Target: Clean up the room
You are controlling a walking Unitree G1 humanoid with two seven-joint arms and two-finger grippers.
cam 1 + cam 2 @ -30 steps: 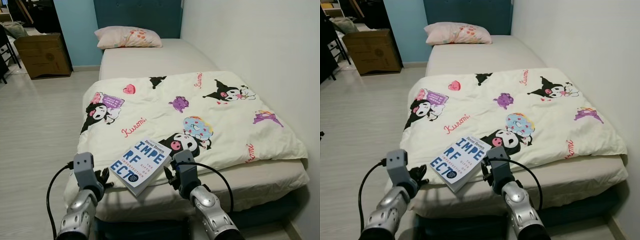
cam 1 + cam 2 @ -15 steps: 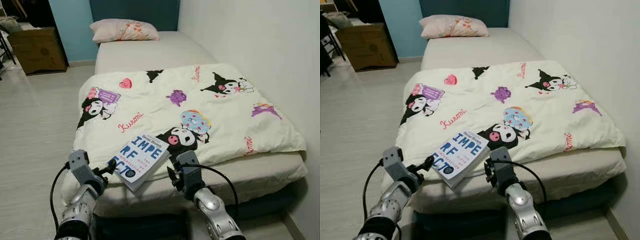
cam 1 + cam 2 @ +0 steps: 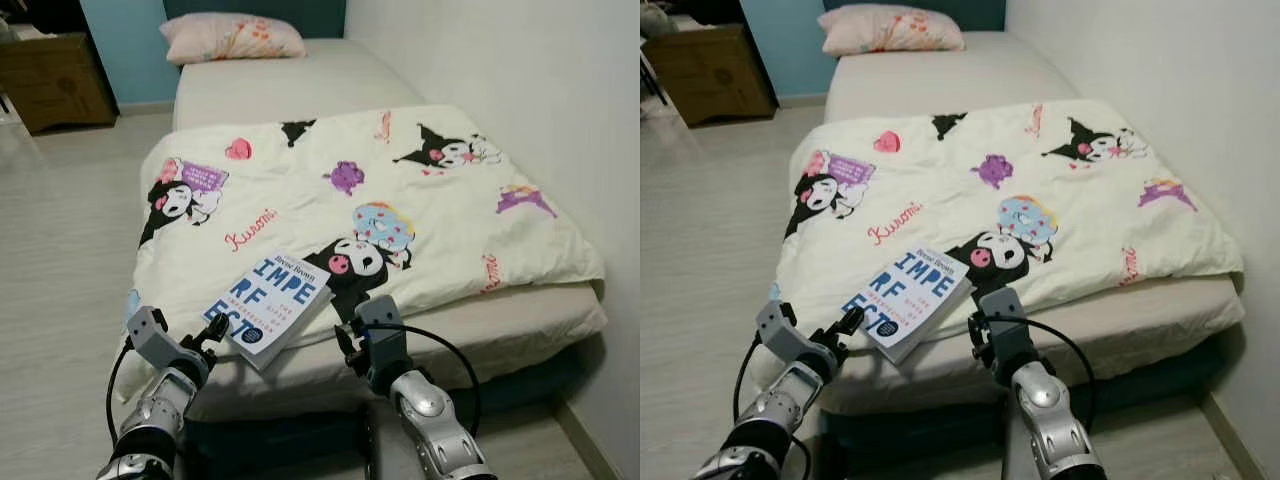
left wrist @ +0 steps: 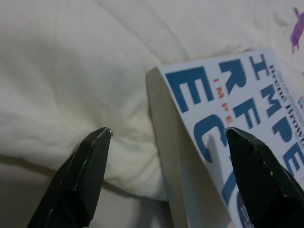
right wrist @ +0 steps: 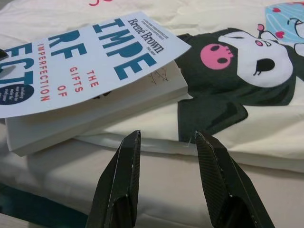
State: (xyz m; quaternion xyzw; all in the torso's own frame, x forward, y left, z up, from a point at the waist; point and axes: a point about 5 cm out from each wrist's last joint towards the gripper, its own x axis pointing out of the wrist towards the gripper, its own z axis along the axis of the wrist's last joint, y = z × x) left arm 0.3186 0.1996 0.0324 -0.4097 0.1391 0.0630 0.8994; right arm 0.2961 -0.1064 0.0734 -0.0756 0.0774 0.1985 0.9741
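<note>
Straddling book (image 4: 223, 118) corner | left tool (image 4: 166, 166) wide | right tool (image 5: 166, 183) parted, beside it

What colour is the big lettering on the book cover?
Blue on a white cover; the book shows it best in the right wrist view, with smaller red words beside it.

We're in a home bedroom: a single bed (image 3: 520, 335) runs up the middle of the frame against a white wall, spread with a cartoon-print duvet (image 3: 330, 215), a pink pillow (image 3: 232, 37) at the top by a dark headboard. Pale floorboards lie on the left, a cardboard box (image 3: 55, 80) upper left.
</note>
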